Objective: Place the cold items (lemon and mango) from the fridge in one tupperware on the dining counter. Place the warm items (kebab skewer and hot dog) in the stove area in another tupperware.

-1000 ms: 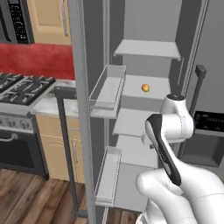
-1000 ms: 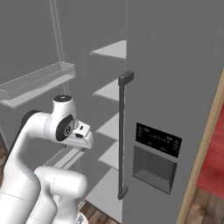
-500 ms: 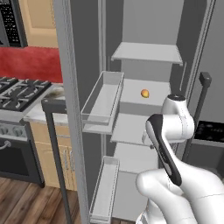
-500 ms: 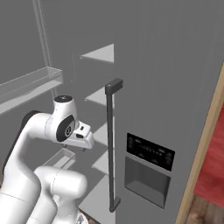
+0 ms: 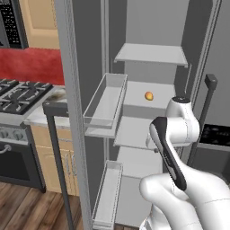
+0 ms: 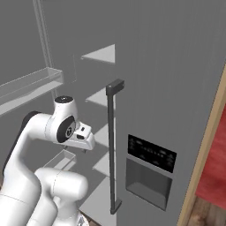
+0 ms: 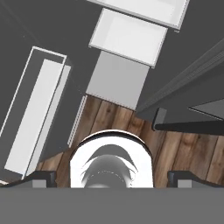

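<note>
A small orange-yellow fruit [image 5: 148, 95] lies on a middle shelf [image 5: 137, 131] of the open fridge; whether it is the lemon or the mango I cannot tell. The other fruit, the kebab skewer, the hot dog and the tupperware are out of view. My gripper [image 6: 83, 149] hangs folded in front of the fridge, below the fruit's shelf and well short of it, pointing down. In the hand view the gripper [image 7: 112, 178] has its two dark fingertips [image 7: 41, 177] far apart with nothing between them, over the wooden floor and the fridge's lower shelves [image 7: 129, 35].
The fridge's left door [image 5: 72, 112] stands open with clear door bins [image 5: 105, 108] and a dark handle [image 5: 56, 152]. The shut right door carries a long dark handle [image 6: 112, 145] and a dispenser panel [image 6: 150, 154]. A stove [image 5: 18, 96] sits at the left.
The whole picture has shifted and the fridge looks larger, so the base has moved. The arm keeps its folded pose and the gripper stays open.
</note>
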Motion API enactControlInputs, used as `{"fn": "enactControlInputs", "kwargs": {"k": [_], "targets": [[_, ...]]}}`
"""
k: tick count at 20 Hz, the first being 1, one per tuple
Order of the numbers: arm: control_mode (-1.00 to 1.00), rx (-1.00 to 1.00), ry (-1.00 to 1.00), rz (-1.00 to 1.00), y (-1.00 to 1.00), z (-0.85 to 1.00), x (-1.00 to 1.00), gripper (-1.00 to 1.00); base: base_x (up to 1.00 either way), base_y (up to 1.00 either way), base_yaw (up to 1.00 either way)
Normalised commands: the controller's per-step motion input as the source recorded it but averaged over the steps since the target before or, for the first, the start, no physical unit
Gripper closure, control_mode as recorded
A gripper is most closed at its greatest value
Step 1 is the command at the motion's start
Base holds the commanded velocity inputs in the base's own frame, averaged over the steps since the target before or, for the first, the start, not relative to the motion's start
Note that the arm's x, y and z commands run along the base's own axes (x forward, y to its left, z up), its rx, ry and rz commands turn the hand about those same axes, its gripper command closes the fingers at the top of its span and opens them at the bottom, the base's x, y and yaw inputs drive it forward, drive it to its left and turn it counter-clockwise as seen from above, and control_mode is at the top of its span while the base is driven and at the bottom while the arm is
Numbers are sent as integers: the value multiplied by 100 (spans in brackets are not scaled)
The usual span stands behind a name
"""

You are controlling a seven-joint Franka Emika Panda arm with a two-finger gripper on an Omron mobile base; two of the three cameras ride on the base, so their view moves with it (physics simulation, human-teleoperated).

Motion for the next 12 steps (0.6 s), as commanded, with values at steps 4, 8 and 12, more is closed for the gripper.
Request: {"fn": "enactControlInputs", "kwargs": {"k": [4, 8, 12], "targets": [[-100, 0, -2, 0, 0, 0, 0, -100, 0, 0, 0], [-100, 0, -48, -8, 5, 0, 23, -100, 0, 0, 0], [-100, 0, -55, -22, 13, 13, 42, -100, 0, 0, 0]]}}
